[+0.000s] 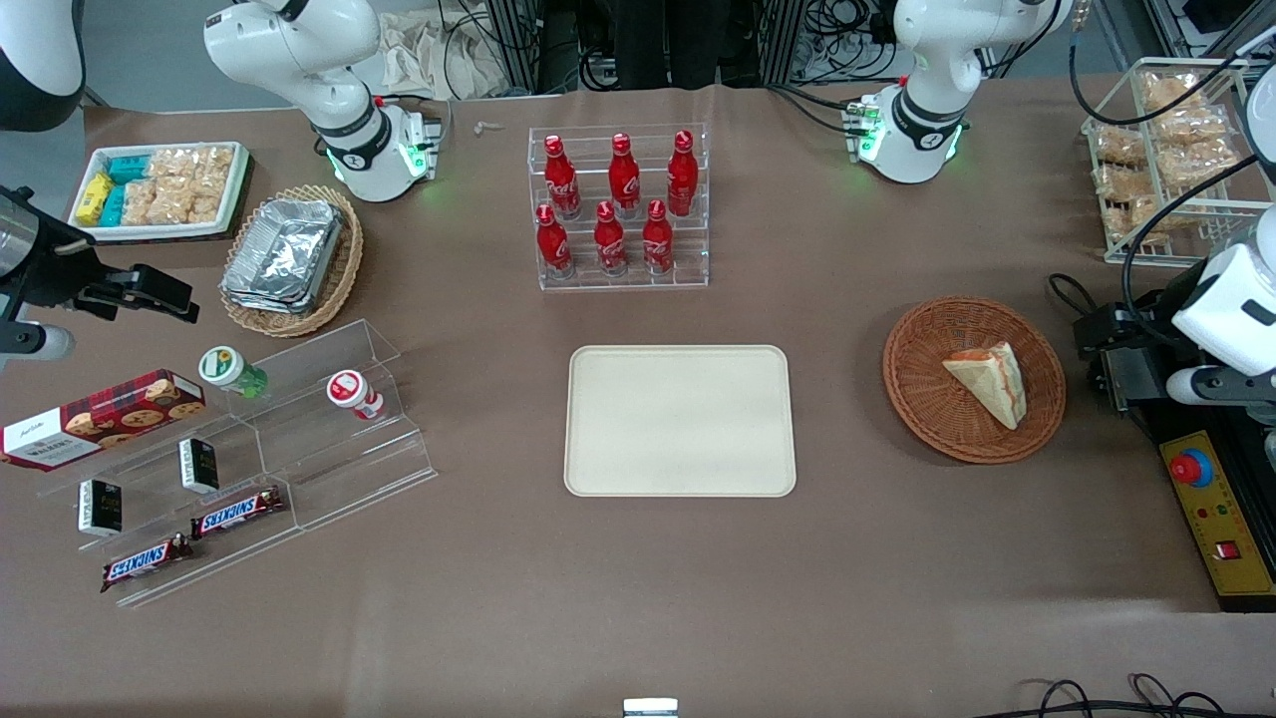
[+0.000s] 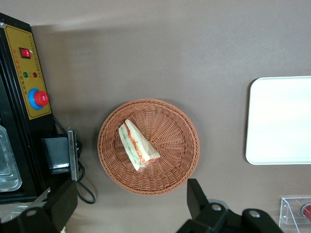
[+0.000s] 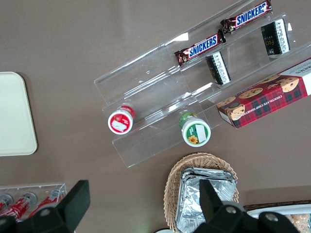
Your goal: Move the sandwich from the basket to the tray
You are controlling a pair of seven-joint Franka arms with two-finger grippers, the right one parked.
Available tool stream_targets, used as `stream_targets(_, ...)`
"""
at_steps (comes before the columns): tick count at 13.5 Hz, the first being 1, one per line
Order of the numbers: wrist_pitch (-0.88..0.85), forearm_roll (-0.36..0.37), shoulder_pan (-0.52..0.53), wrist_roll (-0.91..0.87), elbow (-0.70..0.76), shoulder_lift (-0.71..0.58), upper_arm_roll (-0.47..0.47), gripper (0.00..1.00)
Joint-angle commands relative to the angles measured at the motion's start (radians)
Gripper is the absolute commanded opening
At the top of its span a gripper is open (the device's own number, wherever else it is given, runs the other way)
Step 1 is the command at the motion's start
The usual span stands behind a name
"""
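The sandwich (image 1: 990,381), a pale bread wedge with a red-orange and green filling edge, lies in the round reddish-brown basket (image 1: 912,384); the left wrist view shows the same sandwich (image 2: 137,144) and basket (image 2: 175,174). The cream tray (image 1: 680,421) lies flat and bare beside the basket, toward the parked arm's end, and its edge (image 2: 279,121) also appears in the wrist view. My gripper (image 1: 1112,364) hovers beside the basket at the working arm's end of the table. It (image 2: 130,199) is open, its black fingers (image 2: 197,194) spread wide with nothing between them.
A black and yellow control box with a red button (image 1: 1211,509) sits close under my arm, with cables beside it. A clear rack of red bottles (image 1: 620,204) stands farther from the camera than the tray. A wire rack of snacks (image 1: 1171,150) is nearby.
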Motion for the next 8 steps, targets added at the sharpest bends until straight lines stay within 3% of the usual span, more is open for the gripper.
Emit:
stream_targets(1,-0.024,-0.009,0.005,-0.013,0.0,-0.008,0.0,1.0)
stream_targets(8,-0.029,-0.022,0.042,-0.027,0.007,0.001,0.0,1.0)
